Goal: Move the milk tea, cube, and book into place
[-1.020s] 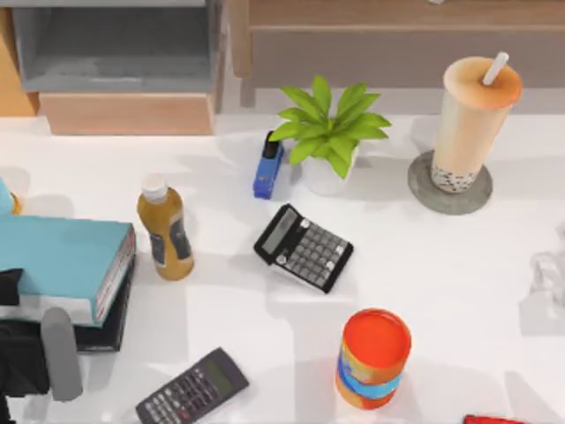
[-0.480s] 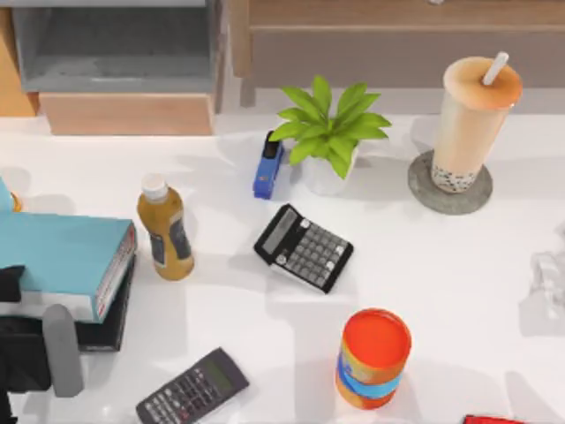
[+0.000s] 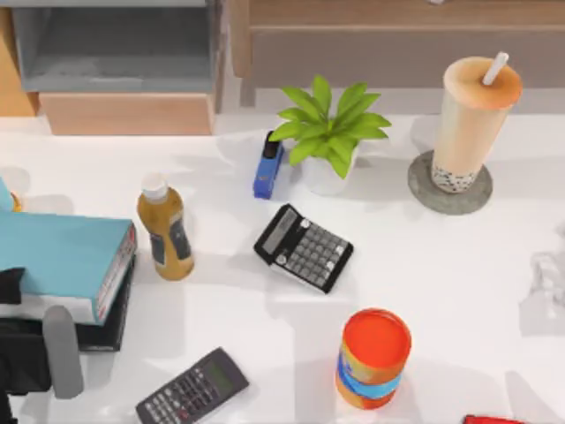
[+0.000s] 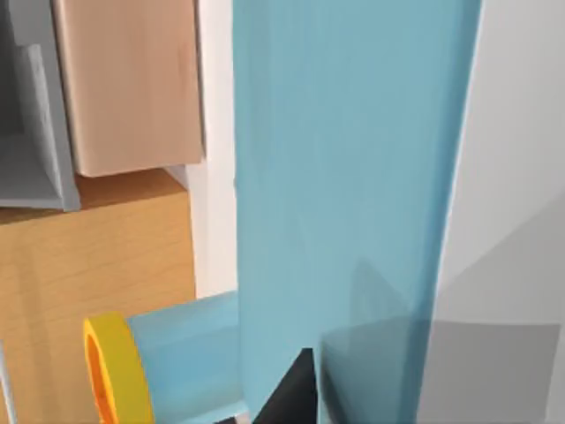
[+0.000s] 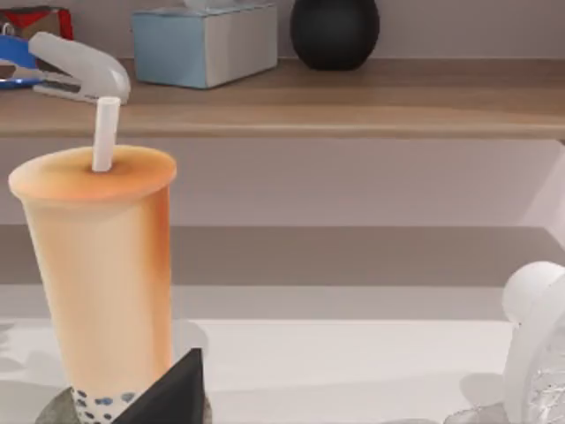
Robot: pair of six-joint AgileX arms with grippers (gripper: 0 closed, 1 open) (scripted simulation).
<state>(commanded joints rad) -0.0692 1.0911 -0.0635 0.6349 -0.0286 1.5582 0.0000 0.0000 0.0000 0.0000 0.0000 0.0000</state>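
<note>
Milk tea (image 3: 475,119) standing on grey coaster (image 3: 428,190) at 2 o'clock — seemingly placed. Book (image 3: 62,261) lying on black book (image 3: 113,322) at 9 o'clock, left arm (image 3: 40,358) hovering alongside (grip state unreadable). Cube nowhere identifiable.

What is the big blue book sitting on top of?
The book lies on a flat black thing at the table's left edge. Just its dark side pokes out; the rest is covered, so what it is stays hidden.

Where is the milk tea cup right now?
In the top view, the milk tea stands upright on a round grey coaster at the table's far right, to the right of the potted plant.
</note>
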